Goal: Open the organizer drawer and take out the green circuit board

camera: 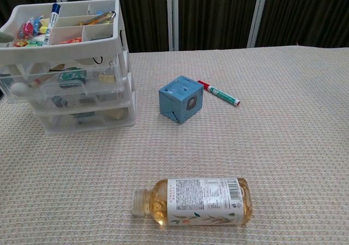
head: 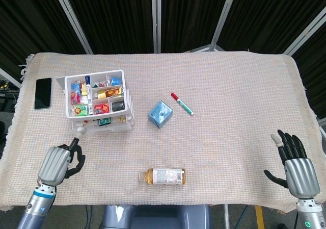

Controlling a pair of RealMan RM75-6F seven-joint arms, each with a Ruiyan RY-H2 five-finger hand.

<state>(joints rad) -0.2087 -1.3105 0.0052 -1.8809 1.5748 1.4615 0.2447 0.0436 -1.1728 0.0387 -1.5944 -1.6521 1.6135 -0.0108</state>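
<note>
So we find the organizer point(camera: 76, 76) at ten o'clock on the table point(head: 229, 111), its top clear drawer partly pulled out. Something green shows through the top drawer front point(camera: 72, 77), possibly the green circuit board, though the plastic blurs it. Our left hand point(head: 60, 160) sits at seven o'clock, just short of the organizer, one finger stretched toward the drawer fronts and the rest curled, holding nothing, likely posed to hook a drawer. Our right hand point(head: 294, 160) idles at four o'clock, fingers spread and empty, well apart from the bottle point(head: 163, 176).
</note>
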